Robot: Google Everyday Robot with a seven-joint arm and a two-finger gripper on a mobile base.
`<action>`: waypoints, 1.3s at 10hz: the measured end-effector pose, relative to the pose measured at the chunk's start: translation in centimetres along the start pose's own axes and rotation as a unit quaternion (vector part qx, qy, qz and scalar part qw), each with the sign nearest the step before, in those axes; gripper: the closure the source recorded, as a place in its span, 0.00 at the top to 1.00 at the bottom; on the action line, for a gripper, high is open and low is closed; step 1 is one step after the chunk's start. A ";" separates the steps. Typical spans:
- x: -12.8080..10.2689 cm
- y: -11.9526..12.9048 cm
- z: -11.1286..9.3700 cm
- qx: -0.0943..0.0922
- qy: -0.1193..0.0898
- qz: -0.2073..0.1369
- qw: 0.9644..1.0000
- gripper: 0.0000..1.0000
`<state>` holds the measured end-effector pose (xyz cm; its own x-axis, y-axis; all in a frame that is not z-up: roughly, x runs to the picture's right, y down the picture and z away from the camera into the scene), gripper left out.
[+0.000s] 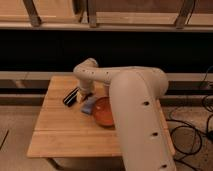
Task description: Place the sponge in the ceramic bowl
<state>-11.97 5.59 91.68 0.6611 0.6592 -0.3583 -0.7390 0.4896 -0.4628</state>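
Blue sponge [89, 105] lies near frame centre on the wooden table [60, 135], just beside the ceramic bowl's [102, 120] left rim, under my gripper [84, 97] (clenched or released, I cannot tell). Open board runs toward the lower-left edge.

No readable text or labels

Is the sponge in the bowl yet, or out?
Out: the sponge shows just left of the ceramic bowl, over the wooden table, with the claw right above it.
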 end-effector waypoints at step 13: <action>1.2 -1.6 4.3 -0.080 0.000 0.020 0.997 0.13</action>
<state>-10.53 8.06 95.46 0.6309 0.6768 -0.3792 -0.7350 0.3651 -0.5713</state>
